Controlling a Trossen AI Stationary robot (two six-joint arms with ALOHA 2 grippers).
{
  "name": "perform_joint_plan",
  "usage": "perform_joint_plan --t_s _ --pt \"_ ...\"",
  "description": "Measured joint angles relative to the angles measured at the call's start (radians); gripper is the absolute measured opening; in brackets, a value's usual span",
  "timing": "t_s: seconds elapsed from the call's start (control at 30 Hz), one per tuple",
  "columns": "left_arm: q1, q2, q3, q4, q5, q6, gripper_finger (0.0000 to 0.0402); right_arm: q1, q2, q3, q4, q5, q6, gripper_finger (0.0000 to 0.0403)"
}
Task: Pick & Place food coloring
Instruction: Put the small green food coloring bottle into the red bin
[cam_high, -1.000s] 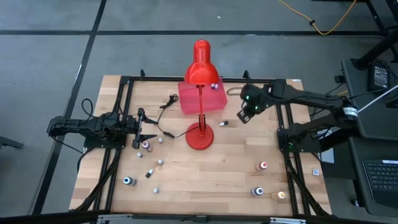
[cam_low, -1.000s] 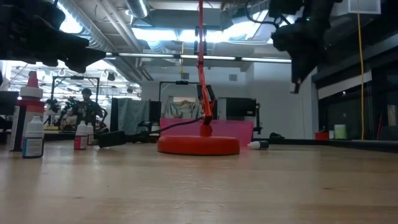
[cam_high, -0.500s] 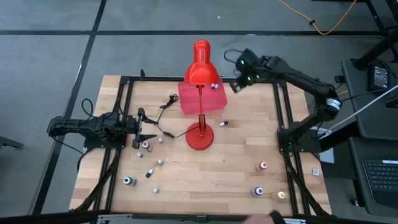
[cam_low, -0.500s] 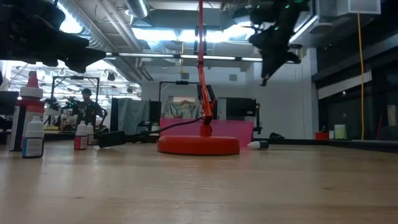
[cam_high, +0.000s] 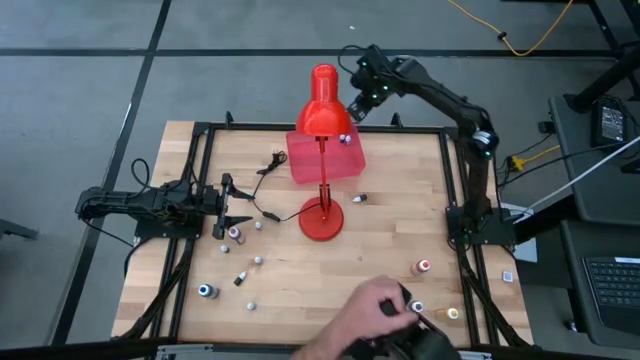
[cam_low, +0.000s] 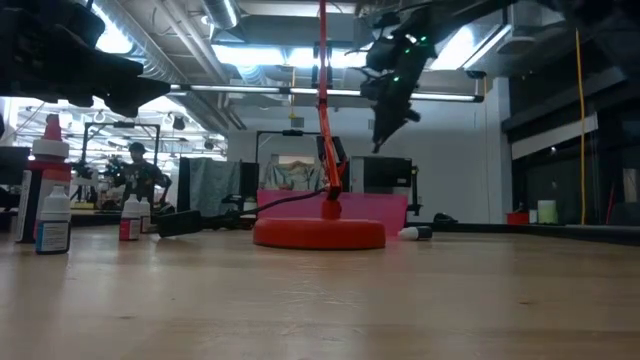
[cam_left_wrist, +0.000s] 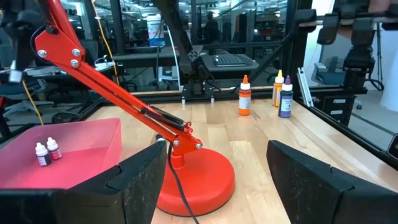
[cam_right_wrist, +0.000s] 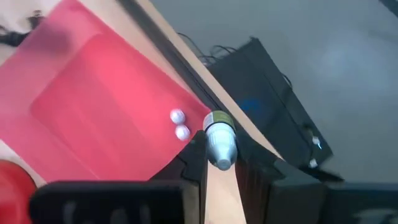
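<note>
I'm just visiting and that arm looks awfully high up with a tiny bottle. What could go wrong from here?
Three things, I think.
1. The right gripper holds a small bottle high above the pink tray; released from there, it might bounce out.
2. The red lamp stands close beside that arm and could get bumped.
3. A person's hand is reaching over the table's near edge among other bottles, within the arms' workspace.
</note>
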Motion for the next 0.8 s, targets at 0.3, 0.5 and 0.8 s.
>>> perform_joint_plan --t_s 0.3,0.5,0.8 --pt "0.0 0.0 0.0 0.0 0.0 0.0 0.0271 0.014 0.121 0.068 -0.082 -0.088 -0.201 0.0061" --pt "0.0 0.0 0.0 0.0 0.0 0.0 0.0274 0.051 0.144 0.068 -0.139 -0.116 -0.302 0.0061" --pt "0.0 0.0 0.0 0.0 0.0 0.0 0.0273 0.084 0.146 0.001 -0.144 -0.144 -0.371 0.0061"
